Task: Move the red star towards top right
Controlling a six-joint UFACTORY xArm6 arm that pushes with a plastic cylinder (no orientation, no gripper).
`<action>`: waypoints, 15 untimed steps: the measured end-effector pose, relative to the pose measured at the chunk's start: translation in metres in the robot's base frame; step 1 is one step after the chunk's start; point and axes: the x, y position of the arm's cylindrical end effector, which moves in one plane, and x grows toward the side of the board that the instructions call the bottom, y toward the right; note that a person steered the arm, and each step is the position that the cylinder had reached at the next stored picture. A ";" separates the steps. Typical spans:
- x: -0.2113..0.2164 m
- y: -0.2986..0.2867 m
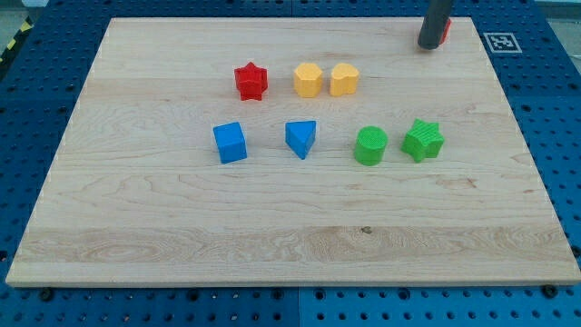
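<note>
The red star lies on the wooden board, left of the board's middle and in its upper half. My tip is at the view's top right, far to the right of the red star and above it. A red block shows partly behind the rod, touching or almost touching it; its shape is hidden. A yellow hexagon lies just right of the red star, and a yellow heart-like block lies right of that.
A lower row holds a blue cube, a blue triangle, a green cylinder and a green star. The two yellow blocks lie between the red star and my tip.
</note>
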 end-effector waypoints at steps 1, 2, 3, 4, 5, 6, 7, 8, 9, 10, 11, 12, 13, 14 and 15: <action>-0.004 0.000; -0.020 0.000; -0.011 0.001; -0.010 -0.052; -0.010 -0.147; -0.010 -0.256; -0.003 -0.366; 0.048 -0.409; 0.105 -0.391; 0.124 -0.345; 0.127 -0.303; 0.127 -0.273; 0.127 -0.253; 0.121 -0.255; 0.115 -0.273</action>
